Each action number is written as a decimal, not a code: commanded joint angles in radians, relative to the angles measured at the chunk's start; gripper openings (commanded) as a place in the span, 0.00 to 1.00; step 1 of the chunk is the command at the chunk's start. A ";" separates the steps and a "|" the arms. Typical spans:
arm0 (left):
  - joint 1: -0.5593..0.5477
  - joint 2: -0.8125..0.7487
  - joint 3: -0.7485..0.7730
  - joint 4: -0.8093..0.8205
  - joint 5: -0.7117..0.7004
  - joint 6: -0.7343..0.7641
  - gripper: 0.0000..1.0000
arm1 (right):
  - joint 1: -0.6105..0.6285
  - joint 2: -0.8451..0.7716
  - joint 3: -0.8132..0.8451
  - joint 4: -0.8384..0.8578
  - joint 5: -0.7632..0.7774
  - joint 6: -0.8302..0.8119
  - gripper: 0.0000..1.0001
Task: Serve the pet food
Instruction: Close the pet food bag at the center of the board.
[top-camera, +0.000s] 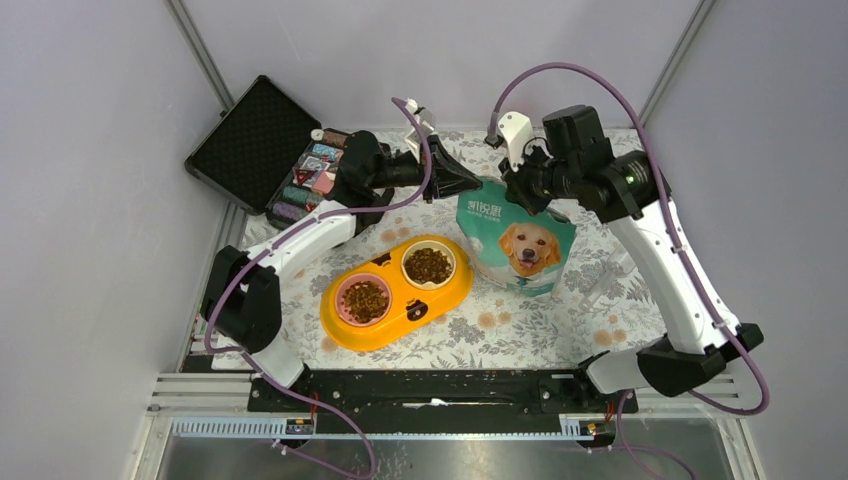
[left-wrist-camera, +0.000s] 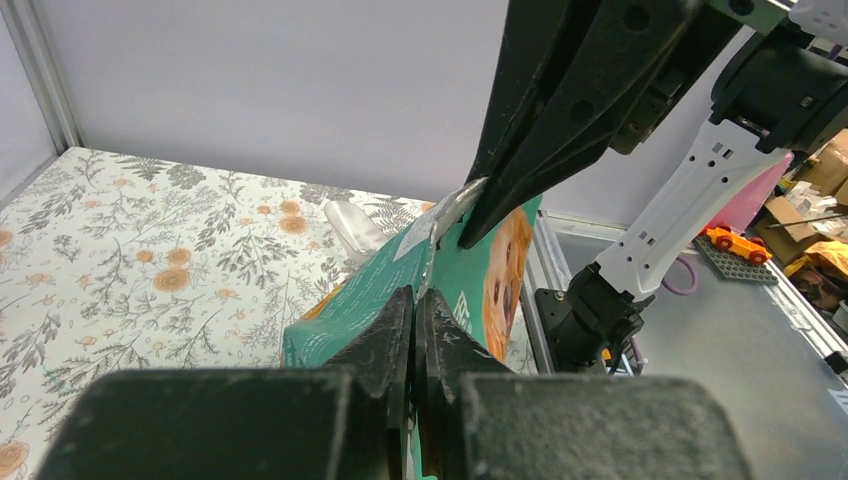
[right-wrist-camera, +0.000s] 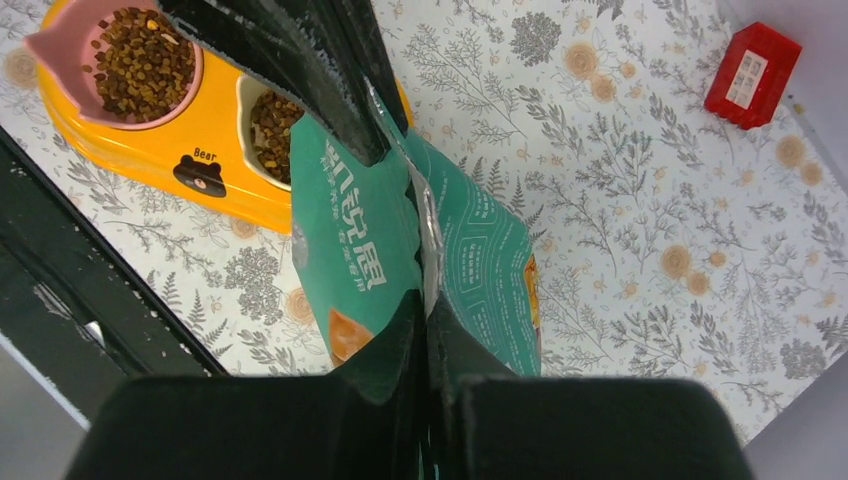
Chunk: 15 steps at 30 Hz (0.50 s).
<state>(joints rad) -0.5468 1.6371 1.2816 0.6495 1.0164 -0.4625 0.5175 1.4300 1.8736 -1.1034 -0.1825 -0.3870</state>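
A: How far along are we?

B: Far, we'd judge. The kibble (top-camera: 428, 265) lies in both cups of the orange feeder (top-camera: 450, 295) — the pink bowl (top-camera: 343, 292) and the pale bowl (top-camera: 407, 270) each look well filled. The pouch (top-camera: 520, 245) stands upright on the worktop (top-camera: 620, 290), just beside the feeder on its right.

A: And our tools?

B: Both are pinched together on the pouch's top seam. The left tool (left-wrist-camera: 414, 305) grips it toward one end and the right tool (right-wrist-camera: 425, 315) toward the other, with the seam flat between them.

A: So what is left for us?

B: Little, it seems: press the mouth closed if it is not, then let go. Whether the seam is sealed we cannot tell.

A: What does each view give us that the others don't?

B: Only the overhead view shows both bowls whole, and the black case (top-camera: 255, 140) at the far left. The right wrist view alone shows a red box (right-wrist-camera: 752, 75) by the worktop's edge. The left wrist view shows the seam edge-on — but no bowls at all.
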 joint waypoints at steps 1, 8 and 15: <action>0.046 -0.106 0.017 0.131 -0.046 0.031 0.00 | -0.006 -0.114 -0.085 -0.026 0.176 -0.060 0.00; 0.048 -0.109 0.016 0.134 -0.050 0.025 0.00 | -0.036 -0.205 -0.176 -0.026 0.239 -0.082 0.23; 0.051 -0.121 0.011 0.121 -0.050 0.036 0.00 | -0.078 -0.239 -0.188 -0.023 0.224 -0.082 0.00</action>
<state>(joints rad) -0.5499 1.6203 1.2678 0.6441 1.0157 -0.4480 0.4835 1.2167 1.6836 -1.0779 -0.0647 -0.4416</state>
